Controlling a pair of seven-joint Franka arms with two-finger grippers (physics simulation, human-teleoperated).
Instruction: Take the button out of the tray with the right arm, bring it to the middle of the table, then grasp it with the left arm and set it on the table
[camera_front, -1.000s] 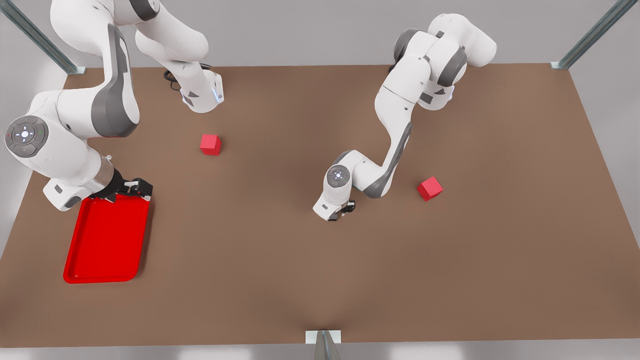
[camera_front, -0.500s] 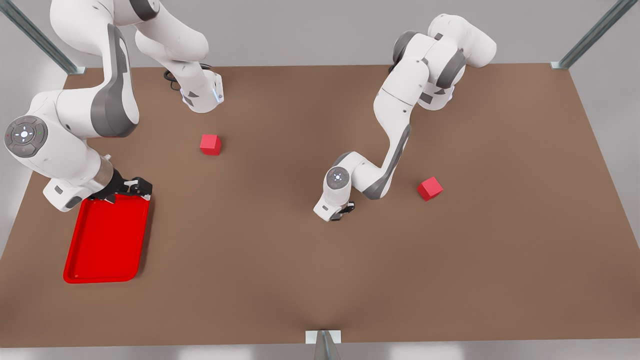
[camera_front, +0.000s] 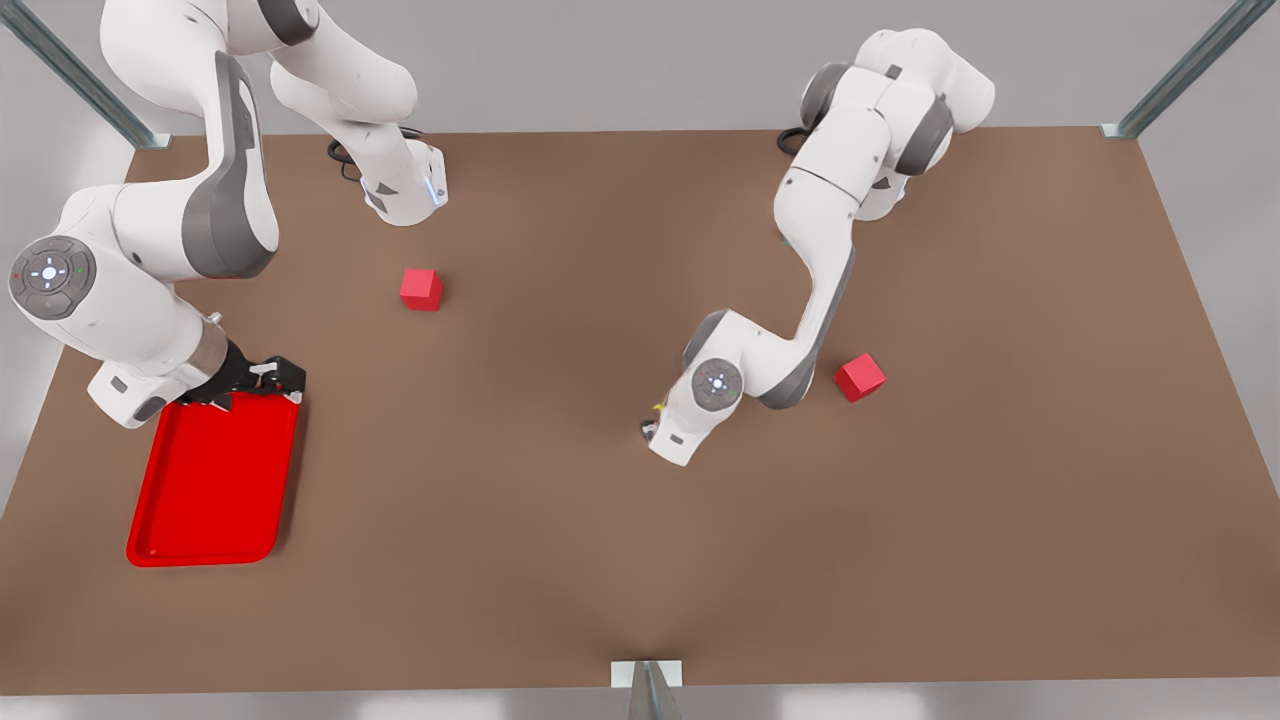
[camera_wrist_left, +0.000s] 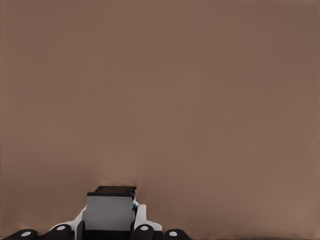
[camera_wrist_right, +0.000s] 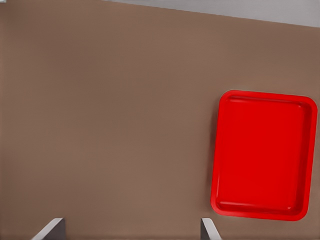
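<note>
No readable text, brand, number or label appears anywhere in these views. The only markings are small white symbol dots on the round grey joint caps of the two arms (camera_front: 50, 272) (camera_front: 716, 383) in the front view, and they spell nothing.

Tray (camera_front: 215, 480) was bright red on the brown table (camera_front: 600, 560); two cubes (camera_front: 421, 289) (camera_front: 860, 377) were red; arms (camera_front: 820, 250) were white with grey joints.

I see the glossy red tray (camera_front: 215, 480) lying flat near the bench's (camera_front: 560, 520) edge on the front view's left; a yellow speck of the button (camera_front: 657, 408) peeks mid-bench.
</note>
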